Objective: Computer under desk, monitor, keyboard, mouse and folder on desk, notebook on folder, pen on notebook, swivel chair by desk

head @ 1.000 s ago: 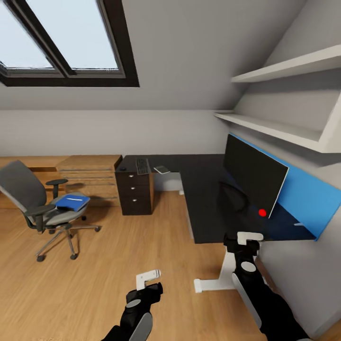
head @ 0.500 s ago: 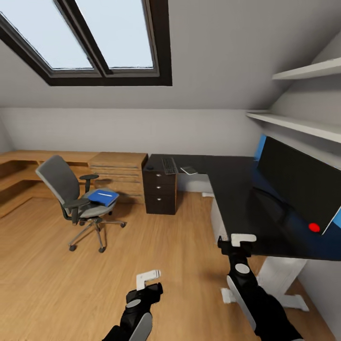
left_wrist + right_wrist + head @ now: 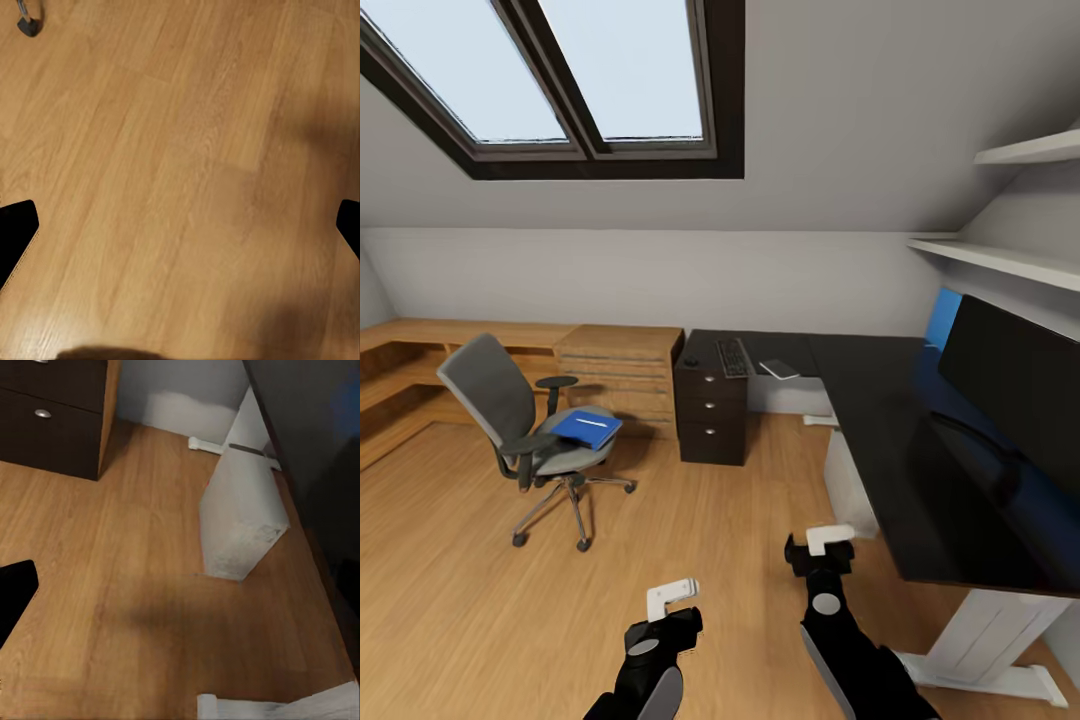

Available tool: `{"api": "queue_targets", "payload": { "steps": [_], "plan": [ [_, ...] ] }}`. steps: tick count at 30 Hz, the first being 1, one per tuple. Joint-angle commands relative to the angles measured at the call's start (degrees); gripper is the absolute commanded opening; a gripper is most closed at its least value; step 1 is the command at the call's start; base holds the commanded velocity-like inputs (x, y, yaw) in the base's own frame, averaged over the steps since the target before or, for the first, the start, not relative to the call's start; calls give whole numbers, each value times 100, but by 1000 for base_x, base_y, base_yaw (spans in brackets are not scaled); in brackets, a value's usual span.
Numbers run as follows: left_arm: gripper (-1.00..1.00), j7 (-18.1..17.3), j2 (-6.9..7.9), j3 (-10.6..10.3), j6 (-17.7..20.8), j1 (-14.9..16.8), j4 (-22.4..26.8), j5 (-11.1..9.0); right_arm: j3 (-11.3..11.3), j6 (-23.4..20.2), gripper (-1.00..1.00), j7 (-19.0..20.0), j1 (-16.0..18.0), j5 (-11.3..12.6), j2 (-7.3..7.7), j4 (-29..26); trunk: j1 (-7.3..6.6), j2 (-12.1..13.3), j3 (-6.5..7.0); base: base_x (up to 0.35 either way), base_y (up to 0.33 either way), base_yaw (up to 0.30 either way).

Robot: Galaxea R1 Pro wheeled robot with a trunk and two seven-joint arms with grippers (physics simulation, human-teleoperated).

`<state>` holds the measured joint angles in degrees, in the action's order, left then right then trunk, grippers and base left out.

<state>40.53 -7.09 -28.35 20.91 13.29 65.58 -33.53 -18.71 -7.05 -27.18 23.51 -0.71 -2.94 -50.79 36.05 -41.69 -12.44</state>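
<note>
The grey swivel chair stands on the wooden floor at the left, apart from the black desk. A blue folder lies on its seat with a thin pale pen on top. On the desk's far wing lie the keyboard, the small dark mouse and a flat pale notebook. The monitor stands on the desk at the right. The pale computer sits under the desk. My left gripper and right gripper hang open and empty over the floor.
Dark drawers with silver knobs stand under the desk's far end. A light wooden counter runs along the back left wall. White shelves hang above the desk, whose white leg stands at the lower right.
The whole view has swung left, so the chair and desk sit further right in it. My right gripper has dropped lower and drawn away from the desk edge.
</note>
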Motion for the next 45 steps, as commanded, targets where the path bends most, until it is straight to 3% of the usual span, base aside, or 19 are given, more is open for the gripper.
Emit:
{"api": "queue_targets", "payload": {
  "steps": [1, 13, 31, 45],
  "plan": [
    [100, 42, 1, -11, 15, 6, 8, -32, -20, -37, 100, -39, 11, -11, -5, 15, 5, -7, -9, 317, 139, 0],
    [100, 34, -19, -15, 19, 7, -10, -31, -42, 258, 100, -42, 31, -17, -40, 126, 5, -7, -9, 318, 132, 0],
    [100, 33, -21, -30, 16, 6, -10, -37, -82, 312, 100, -42, 31, -25, -40, 126, 5, -7, -8, 320, 105, 0],
    [100, 33, -21, -38, 12, 6, -12, -31, -109, 326, 100, -50, 31, -20, -33, 130, 5, -7, 63, 324, 47, -195]
  ]
}}
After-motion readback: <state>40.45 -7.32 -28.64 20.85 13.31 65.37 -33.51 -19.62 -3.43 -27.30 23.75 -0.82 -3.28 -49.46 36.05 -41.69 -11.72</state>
